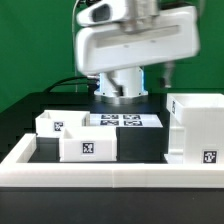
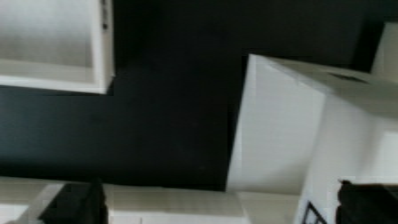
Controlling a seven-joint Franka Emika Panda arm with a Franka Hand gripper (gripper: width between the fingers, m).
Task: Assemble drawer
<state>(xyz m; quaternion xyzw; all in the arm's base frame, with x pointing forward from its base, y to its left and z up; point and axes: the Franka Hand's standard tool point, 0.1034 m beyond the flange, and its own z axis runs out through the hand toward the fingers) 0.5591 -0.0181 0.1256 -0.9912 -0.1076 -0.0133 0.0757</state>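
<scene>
The white drawer housing (image 1: 196, 126) stands tall on the black table at the exterior view's right, with a tag low on its front. Two small open-topped white trays sit at the left, one farther back (image 1: 48, 124) and one nearer the front (image 1: 88, 144). The arm's white wrist (image 1: 135, 45) hangs high over the middle, and its fingers show blurred below it. In the wrist view my gripper (image 2: 217, 205) is open and empty, its dark fingers (image 2: 75, 203) set wide apart. The housing (image 2: 302, 115) and a tray (image 2: 54, 45) lie well below it.
The marker board (image 1: 122, 121) lies flat on the table between the trays and the housing. A low white rail (image 1: 110, 178) edges the black table at the front. A white surface (image 2: 178, 200) shows between the fingers; I cannot tell what it is.
</scene>
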